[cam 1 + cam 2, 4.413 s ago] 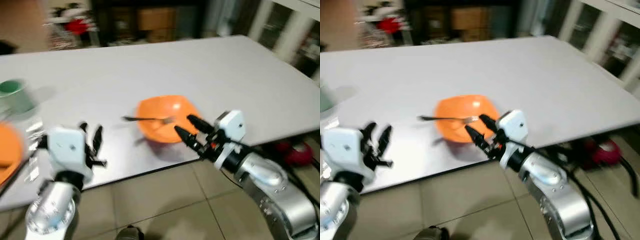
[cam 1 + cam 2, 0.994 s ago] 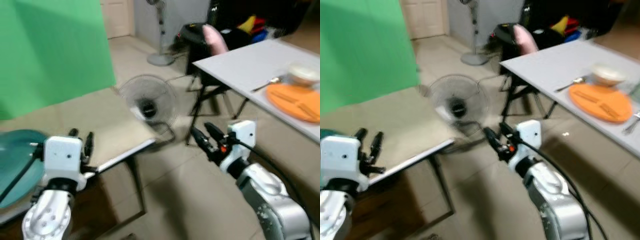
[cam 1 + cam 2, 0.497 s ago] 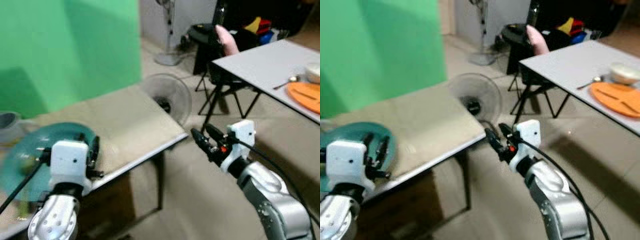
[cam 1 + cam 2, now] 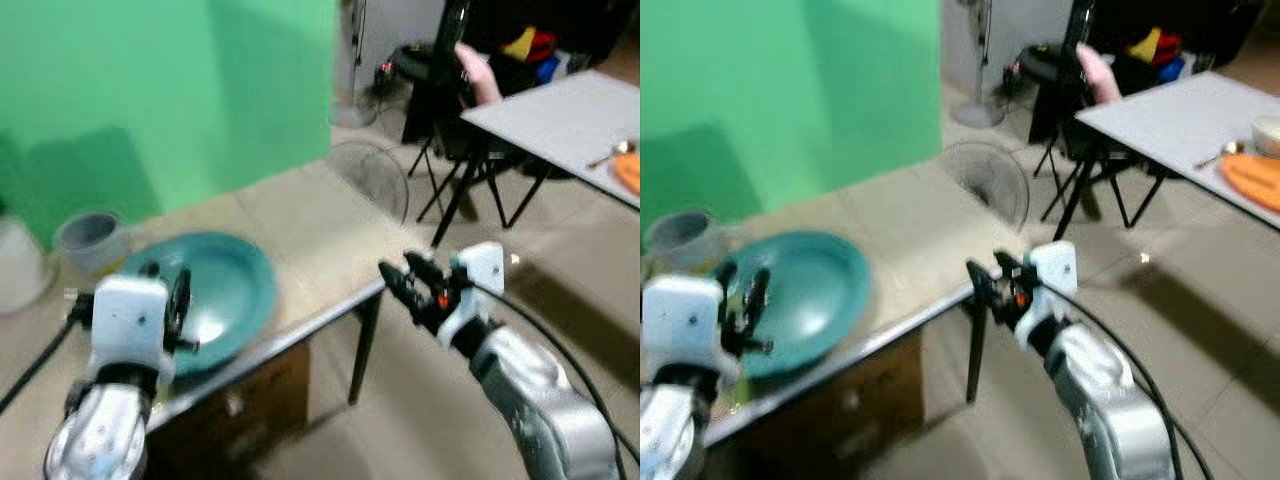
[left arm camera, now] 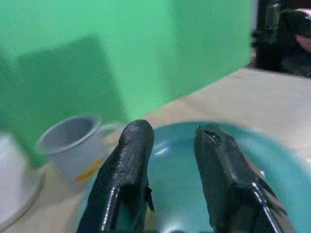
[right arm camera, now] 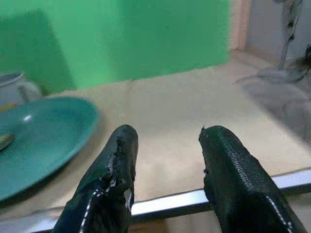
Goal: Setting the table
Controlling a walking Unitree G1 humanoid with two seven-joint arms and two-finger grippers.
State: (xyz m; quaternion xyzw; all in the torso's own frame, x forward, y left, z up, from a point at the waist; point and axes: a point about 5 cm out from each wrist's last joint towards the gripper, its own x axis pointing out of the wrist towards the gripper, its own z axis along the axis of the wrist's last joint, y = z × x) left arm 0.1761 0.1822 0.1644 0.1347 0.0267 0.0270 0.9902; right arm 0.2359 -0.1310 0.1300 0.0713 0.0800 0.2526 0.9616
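Near table: beige-topped table with a metal edge and dark legs; backs onto a bright green wall.
Plate: round teal plate lies flat on the near table, toward the robot's left side. A metal utensil tip rests on it in the right wrist view; too blurred to say which kind.
Cup: grey mug with a handle and a yellow mark on its side stands upright just beyond the plate, near the green wall. Touching the plate or not: cannot tell.
White thing: pale rounded object at the far left of the table, beside the mug; cut off by the frame edge.
Left gripper: left gripper held low over the near rim of the teal plate, fingers spread with a gap between them, nothing held. Plate lies directly beneath and ahead; mug lies past the fingertips.
Right gripper: right gripper just off the table's front edge, near its right corner, fingers parted and empty. The teal plate is well apart from it, toward the robot's left.
Far table: white table at upper right, well apart from both grippers; carries an orange plate, a pale bowl and a metal spoon.
Floor: tiled; round floor fan stands behind the near table; dark chair with a pink item on it by the white table.
Focus: head views blurred.
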